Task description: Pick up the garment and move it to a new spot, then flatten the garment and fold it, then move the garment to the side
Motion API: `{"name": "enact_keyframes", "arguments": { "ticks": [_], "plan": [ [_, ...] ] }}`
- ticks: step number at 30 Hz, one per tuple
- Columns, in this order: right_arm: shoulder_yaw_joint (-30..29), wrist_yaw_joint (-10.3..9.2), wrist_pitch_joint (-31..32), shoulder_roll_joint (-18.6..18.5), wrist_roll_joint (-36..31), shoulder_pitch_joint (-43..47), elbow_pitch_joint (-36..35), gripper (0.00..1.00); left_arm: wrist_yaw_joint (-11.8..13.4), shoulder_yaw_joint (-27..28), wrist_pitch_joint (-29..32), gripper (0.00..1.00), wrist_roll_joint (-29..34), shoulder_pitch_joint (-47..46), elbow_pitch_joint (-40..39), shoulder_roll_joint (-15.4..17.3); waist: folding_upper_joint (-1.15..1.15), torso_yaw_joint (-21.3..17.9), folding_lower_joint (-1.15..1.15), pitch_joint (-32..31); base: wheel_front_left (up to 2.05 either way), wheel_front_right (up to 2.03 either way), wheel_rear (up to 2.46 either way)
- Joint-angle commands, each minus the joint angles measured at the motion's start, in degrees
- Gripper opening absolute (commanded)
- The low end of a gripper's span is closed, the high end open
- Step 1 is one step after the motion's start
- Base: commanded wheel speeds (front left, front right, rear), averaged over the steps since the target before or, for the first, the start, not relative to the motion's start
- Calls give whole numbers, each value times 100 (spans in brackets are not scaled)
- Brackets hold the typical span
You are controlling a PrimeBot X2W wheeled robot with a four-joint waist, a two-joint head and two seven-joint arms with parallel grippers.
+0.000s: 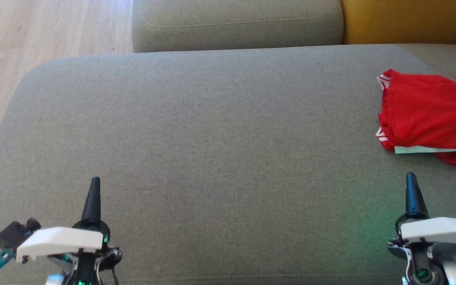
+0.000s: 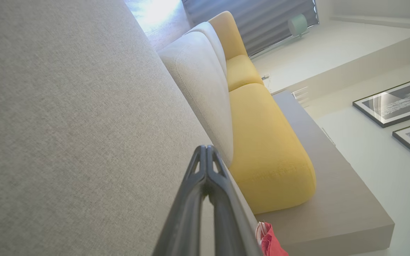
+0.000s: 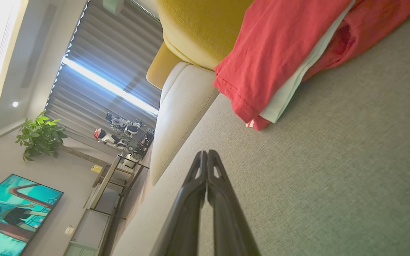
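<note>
I see the red garment (image 1: 430, 114) folded at three o'clock on the grey sofa seat (image 1: 212, 138), white trim showing, running off the frame edge. My left gripper (image 1: 95, 181) at seven o'clock and right gripper (image 1: 410, 177) at five both have fingers pressed together, holding nothing. The right one is near the garment, apart from it. A grey back cushion (image 1: 236, 23) lies at twelve, a yellow cushion (image 1: 406, 19) at one, wood floor (image 1: 34, 31) at ten.

wide bare seat cushion (image 1: 212, 130); folded red garment (image 1: 430, 114) occupies right edge.
</note>
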Motion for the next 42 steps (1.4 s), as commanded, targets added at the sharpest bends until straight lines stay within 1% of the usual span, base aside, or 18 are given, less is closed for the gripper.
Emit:
{"name": "enact_keyframes", "arguments": {
  "ticks": [1, 16, 42],
  "plan": [
    [31, -3, 47, -34, 177, -327, -221, 0, -49, 153, 27, 0, -139, -350, -125, 107, 0, -4, 0, -2, 0, 0, 0],
    [-40, -3, 277, -28, 1198, -353, -265, 0, -180, 321, 261, 0, -905, -442, 39, 110, 0, -55, 0, -22, 0, 0, 0],
    [-178, -4, 721, -16, 3171, -403, -351, 0, -435, 663, 727, 0, -2370, -622, 357, 104, 0, -152, 0, -62, 0, 0, 0]
  ]
}}
